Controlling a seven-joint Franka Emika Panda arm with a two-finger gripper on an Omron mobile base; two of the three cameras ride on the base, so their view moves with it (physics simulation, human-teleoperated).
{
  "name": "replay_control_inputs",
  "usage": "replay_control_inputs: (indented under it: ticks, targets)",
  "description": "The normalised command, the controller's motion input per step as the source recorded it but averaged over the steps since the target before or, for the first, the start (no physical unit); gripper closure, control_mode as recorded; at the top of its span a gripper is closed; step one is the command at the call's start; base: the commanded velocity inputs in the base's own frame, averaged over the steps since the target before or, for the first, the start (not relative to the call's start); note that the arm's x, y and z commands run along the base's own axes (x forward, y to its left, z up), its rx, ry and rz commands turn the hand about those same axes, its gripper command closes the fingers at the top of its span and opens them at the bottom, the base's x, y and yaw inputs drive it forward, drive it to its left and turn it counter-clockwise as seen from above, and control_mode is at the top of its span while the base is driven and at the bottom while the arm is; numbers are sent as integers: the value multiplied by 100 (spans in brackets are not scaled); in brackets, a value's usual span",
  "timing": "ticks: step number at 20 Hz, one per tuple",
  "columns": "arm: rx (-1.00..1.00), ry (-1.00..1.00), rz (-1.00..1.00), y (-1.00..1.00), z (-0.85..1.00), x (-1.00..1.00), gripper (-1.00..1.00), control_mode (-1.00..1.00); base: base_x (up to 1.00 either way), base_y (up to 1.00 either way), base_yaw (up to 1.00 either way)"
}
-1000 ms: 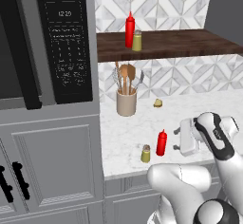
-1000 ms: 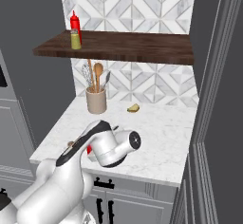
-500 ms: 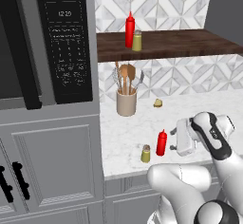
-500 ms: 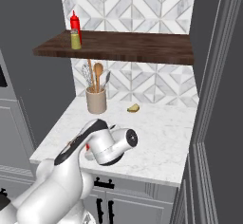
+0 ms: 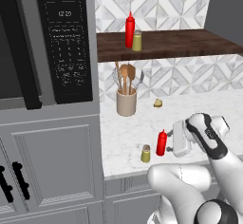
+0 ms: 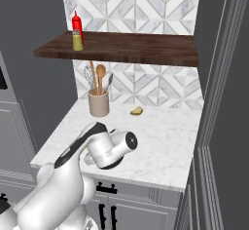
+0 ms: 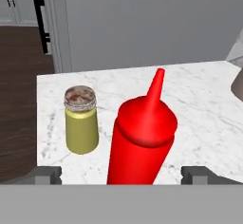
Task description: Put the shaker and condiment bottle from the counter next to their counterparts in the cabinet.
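Gripper: the gripper is spread wide, its 2 dark fingertips low at either side of the hand view; nothing is held. In the left base view the gripper sits just beside the red bottle, on its right.
Condiment bottle: the condiment bottle stands upright between the fingertips in the hand view, untouched by either. In the left base view the same bottle stands near the front edge of the bench.
Shaker: the shaker stands upright just beside the bottle, apart from it, with its grey cap up. In the left base view the shaker is left of the bottle and a little nearer the front edge.
Bench: the bench is white marble with faint grey veins; both task things rest on it, over grey panelled doors.
Crock: a beige utensil crock with wooden spoons stands farther back by the wall, well apart from the bottle and shaker.
Small item: a small yellowish-brown thing lies on the bench near the tiled wall; I cannot tell what it is.
Microwave: a black microwave is set in the grey unit at left.
Cabinet: the cabinet is a dark brown shelf board above the bench.
Counterparts: the counterparts, 1 red bottle and 1 olive shaker, stand upright close together at the shelf's left end.
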Motion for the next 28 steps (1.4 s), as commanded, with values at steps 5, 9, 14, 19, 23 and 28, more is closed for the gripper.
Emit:
replay_control_inputs:
  ticks: [5,9,14,19,23,28]
  targets:
    - [0,5,0,7,-21,22,-100,-100,0,0,0]
    - [0,4,0,19,-21,24,-100,-100,0,0,0]
    - [0,3,0,22,-18,17,-100,-100,0,0,0]
    - [0,4,0,13,-24,4,100,-100,0,0,0]
    - [0,4,0,0,-5,0,100,-100,0,0,0]
    - [5,1,0,0,17,0,100,-100,0,0,0]
